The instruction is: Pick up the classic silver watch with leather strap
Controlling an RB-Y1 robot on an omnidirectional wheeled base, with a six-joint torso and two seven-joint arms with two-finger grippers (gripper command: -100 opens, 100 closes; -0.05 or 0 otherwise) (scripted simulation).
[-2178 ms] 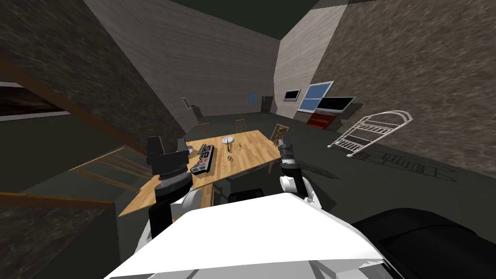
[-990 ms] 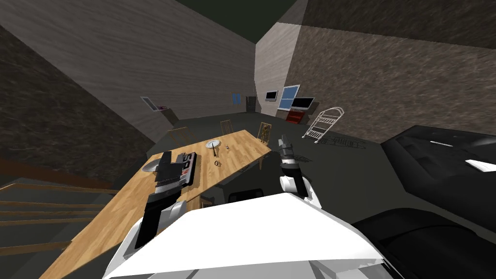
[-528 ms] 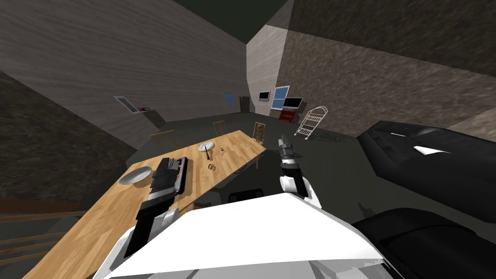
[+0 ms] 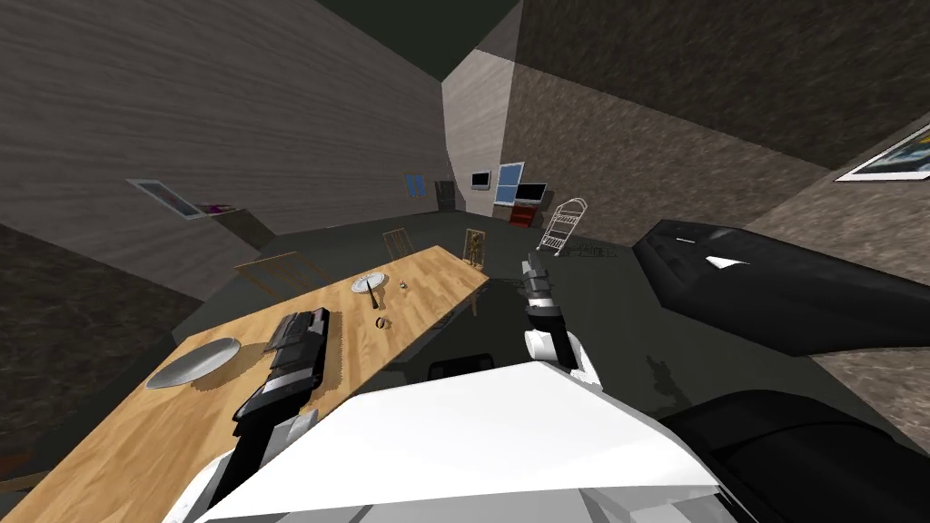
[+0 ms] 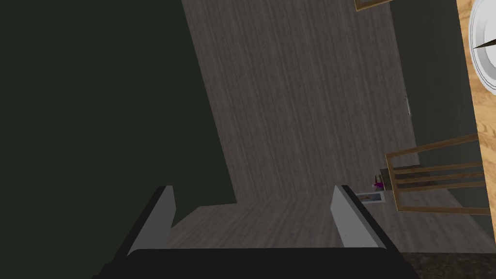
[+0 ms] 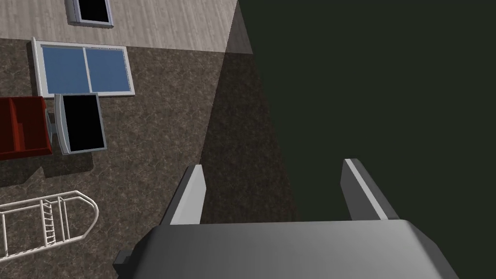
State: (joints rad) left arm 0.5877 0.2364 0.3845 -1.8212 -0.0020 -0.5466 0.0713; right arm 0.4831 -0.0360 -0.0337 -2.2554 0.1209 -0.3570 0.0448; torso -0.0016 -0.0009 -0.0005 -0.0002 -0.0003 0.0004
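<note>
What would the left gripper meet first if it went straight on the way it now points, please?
Probably the grey wall, well beyond it; nothing nearer shows ahead of the open left gripper.

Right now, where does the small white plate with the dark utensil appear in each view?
Head view: white plate on the table, beyond the watch.
Left wrist view: on the table's edge, past the wooden chair.
Right wrist view: faces the window and white rack instead.
Shared landmark: that wooden chair.

The left tool stands open, chair near table.
</note>
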